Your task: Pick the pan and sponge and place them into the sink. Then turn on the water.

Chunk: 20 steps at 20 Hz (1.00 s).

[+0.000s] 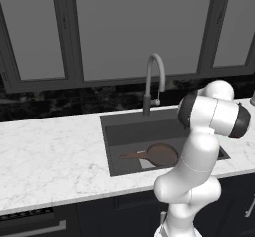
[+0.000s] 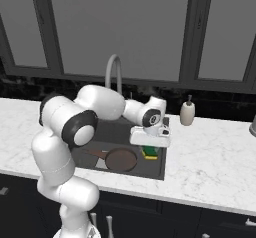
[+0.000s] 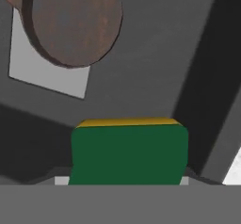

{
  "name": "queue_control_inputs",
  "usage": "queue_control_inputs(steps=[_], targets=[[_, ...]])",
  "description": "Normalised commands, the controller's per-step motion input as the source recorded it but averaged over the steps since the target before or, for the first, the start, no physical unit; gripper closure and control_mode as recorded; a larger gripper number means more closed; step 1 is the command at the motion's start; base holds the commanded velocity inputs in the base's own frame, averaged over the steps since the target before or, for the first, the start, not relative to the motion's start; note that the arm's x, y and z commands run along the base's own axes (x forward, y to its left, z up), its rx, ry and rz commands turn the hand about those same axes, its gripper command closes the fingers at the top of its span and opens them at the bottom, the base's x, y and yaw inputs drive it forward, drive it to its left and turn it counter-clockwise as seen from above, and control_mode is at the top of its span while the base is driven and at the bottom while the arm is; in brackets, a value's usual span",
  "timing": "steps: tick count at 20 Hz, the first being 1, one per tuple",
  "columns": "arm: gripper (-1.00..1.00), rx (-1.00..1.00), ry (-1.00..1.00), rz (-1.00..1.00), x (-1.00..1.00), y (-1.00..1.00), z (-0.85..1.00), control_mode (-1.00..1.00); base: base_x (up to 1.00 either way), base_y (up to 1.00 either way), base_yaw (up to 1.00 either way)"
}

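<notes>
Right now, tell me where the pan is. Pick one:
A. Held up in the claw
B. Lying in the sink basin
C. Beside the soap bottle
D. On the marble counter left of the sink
B. The pan lies on the floor of the sink, its handle pointing left in the left base view and its round body partly over the light grey square at the bottom.

pan (image 2: pixel 120 159) in sink (image 1: pixel 112 131), sponge (image 2: pixel 149 153) right of it; faucet (image 1: pixel 154 81) behind
</notes>
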Motion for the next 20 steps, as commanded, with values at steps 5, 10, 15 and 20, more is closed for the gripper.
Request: queue_control_inputs(steps=[5, 10, 15, 20], targets=[[1.0, 0.05, -0.03, 0.0, 0.02, 0.3, -0.29, -1.0, 0.0, 0.0, 0.0], [1.0, -0.01, -0.01, 0.0, 0.06, 0.4, -0.41, -1.0, 0.0, 0.0, 0.0], [1.0, -0.06, -0.03, 0.0, 0.07, 0.31, -0.5, -1.0, 0.0, 0.0, 0.0], [1.0, -0.11, -0.09, 0.0, 0.02, 0.32, -0.62, -1.0, 0.0, 0.0, 0.0]])
